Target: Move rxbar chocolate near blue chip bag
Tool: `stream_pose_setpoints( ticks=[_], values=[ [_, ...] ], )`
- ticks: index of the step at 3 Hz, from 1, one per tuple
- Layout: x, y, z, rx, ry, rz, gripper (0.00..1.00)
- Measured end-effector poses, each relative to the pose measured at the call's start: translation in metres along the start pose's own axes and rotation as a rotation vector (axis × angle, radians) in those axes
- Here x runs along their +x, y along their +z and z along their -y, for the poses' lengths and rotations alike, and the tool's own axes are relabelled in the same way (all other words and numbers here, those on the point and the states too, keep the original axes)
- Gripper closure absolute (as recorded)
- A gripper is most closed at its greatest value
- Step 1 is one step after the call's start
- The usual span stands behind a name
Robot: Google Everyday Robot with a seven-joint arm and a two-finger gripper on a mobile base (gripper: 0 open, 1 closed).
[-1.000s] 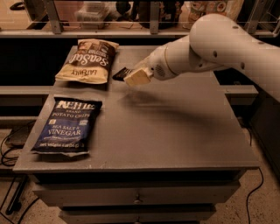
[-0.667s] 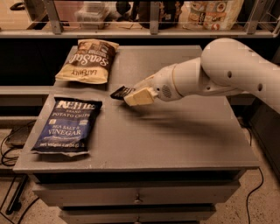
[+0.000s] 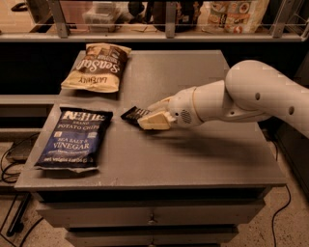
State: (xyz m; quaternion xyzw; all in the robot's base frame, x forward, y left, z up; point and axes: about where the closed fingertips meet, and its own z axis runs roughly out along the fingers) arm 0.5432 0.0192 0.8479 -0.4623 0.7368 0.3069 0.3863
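The rxbar chocolate [image 3: 132,114] is a small flat dark wrapper lying at the tip of my gripper [image 3: 148,117], on the grey table [image 3: 193,159], just right of the blue chip bag. My gripper's pale fingers [image 3: 155,121] are opening at the bar's right end. The blue chip bag [image 3: 73,139], dark blue with white "Vinegar" lettering, lies flat at the table's front left. The bar's left tip is a short gap from the bag's upper right corner.
A tan and brown chip bag [image 3: 95,66] lies at the table's back left. A shelf with jars and packages [image 3: 231,14] runs behind the table. Drawers [image 3: 149,217] sit below the tabletop. My white arm [image 3: 260,96] reaches in from the right.
My gripper has carried the bar down and toward the front, from near the tan bag to beside the blue bag's upper right corner.
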Motion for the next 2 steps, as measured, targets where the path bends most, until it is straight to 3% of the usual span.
stream_pose_setpoints(
  ticks=[1, 2],
  values=[
    [-0.0019, 0.0016, -0.0019, -0.003, -0.005, -0.001, 0.00],
    [-0.0021, 0.0018, -0.0022, -0.003, -0.005, -0.001, 0.00]
  ],
)
